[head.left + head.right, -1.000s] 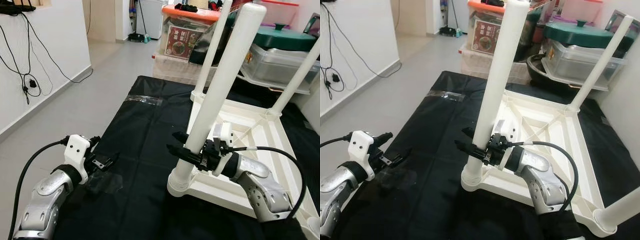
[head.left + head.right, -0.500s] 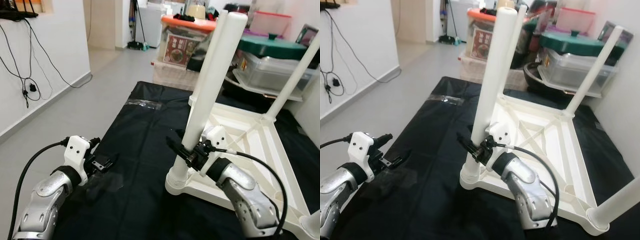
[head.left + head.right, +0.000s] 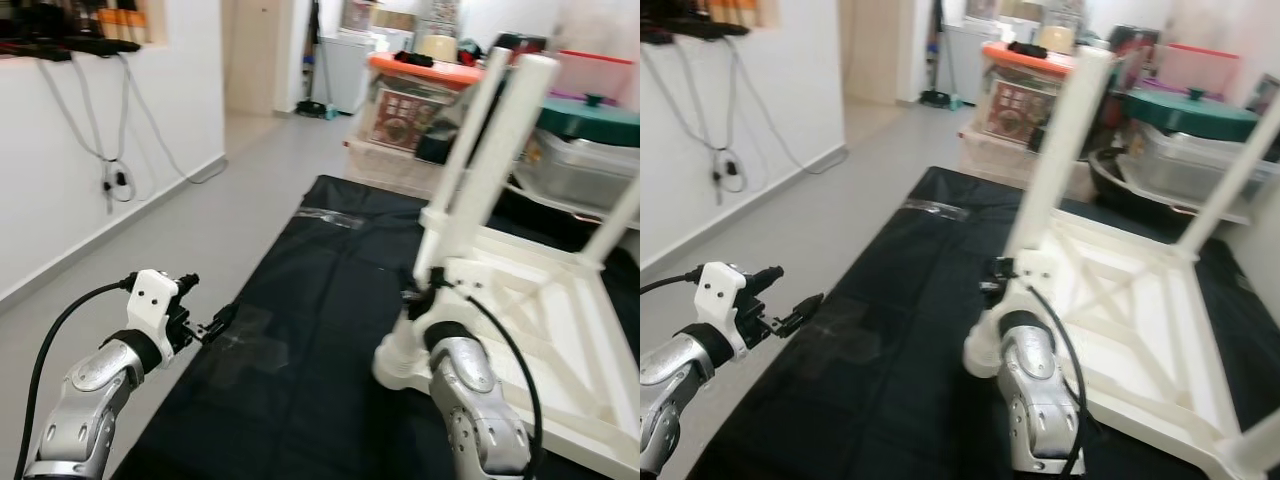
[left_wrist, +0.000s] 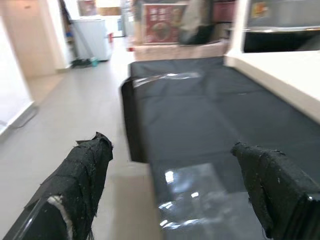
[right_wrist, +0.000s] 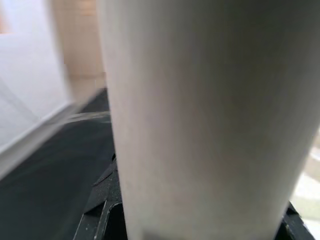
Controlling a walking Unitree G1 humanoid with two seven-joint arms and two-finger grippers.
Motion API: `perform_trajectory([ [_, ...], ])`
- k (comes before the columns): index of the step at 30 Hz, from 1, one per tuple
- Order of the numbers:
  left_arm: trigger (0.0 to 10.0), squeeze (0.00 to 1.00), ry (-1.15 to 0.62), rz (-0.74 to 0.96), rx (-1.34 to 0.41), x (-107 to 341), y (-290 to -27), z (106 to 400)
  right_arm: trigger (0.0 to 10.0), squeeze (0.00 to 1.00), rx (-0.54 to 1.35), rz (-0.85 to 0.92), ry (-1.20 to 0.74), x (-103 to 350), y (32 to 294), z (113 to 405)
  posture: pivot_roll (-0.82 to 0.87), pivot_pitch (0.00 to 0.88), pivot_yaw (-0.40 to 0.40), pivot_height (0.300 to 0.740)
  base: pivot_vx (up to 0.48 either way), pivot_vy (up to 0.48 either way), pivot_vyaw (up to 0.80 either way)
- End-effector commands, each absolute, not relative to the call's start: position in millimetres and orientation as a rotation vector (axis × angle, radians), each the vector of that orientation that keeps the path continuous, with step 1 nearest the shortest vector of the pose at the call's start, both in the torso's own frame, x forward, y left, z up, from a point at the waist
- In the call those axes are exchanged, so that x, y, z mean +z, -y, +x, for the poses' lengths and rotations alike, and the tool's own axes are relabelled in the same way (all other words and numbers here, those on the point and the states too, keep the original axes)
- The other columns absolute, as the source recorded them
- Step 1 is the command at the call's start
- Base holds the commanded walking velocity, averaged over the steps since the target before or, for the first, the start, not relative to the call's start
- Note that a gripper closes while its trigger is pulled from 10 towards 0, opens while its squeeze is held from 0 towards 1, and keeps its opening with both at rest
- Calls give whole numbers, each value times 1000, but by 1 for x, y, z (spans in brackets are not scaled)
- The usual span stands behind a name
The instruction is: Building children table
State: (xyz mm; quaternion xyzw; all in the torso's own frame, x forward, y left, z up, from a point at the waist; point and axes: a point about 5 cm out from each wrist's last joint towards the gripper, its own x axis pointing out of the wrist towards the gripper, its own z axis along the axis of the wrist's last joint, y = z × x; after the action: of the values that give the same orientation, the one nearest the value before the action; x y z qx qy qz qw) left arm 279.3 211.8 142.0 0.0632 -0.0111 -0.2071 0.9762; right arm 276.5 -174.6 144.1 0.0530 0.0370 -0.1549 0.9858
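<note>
A white children's table [image 3: 560, 300] lies upside down on a black mat [image 3: 320, 290], its legs pointing up. My right gripper [image 3: 415, 296] is shut on the near left leg [image 3: 480, 170] just above its socket [image 3: 398, 362]. In the right wrist view that leg [image 5: 200, 100] runs between the black fingers [image 5: 102, 205]. My left gripper [image 3: 212, 322] hovers open at the mat's left edge, holding nothing. In the left wrist view its fingers [image 4: 80, 170] stand wide apart over the mat and the floor.
Stacked storage boxes [image 3: 415, 100] and a green-lidded pot [image 3: 590, 110] crowd the far side behind the table. Cables [image 3: 110, 170] hang down the white wall on the left. Bare grey floor [image 3: 200, 230] runs along the mat's left side.
The whole picture has shifted, so the camera has moved. My right gripper stays on the near leg, with its forearm now more upright below it. The left arm holds its pose.
</note>
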Motion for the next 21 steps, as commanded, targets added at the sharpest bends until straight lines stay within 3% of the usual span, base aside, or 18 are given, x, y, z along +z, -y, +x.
perform_trajectory([
  [1,10000,0,9,140,-424,139,-210,281,0,0,-487,73,-232,114,198,261,122,0,-97,740,0,0,0],
  [14,10000,0,-1,160,-403,138,-214,284,0,0,-569,74,-202,121,198,255,116,0,-84,740,0,0,0],
  [20,10000,0,0,167,-382,138,-214,286,0,0,-725,50,-203,113,224,253,116,0,-80,740,0,0,0],
  [21,10000,0,0,170,-376,138,-215,287,0,0,-799,36,-219,108,239,248,116,0,-76,740,0,0,0],
])
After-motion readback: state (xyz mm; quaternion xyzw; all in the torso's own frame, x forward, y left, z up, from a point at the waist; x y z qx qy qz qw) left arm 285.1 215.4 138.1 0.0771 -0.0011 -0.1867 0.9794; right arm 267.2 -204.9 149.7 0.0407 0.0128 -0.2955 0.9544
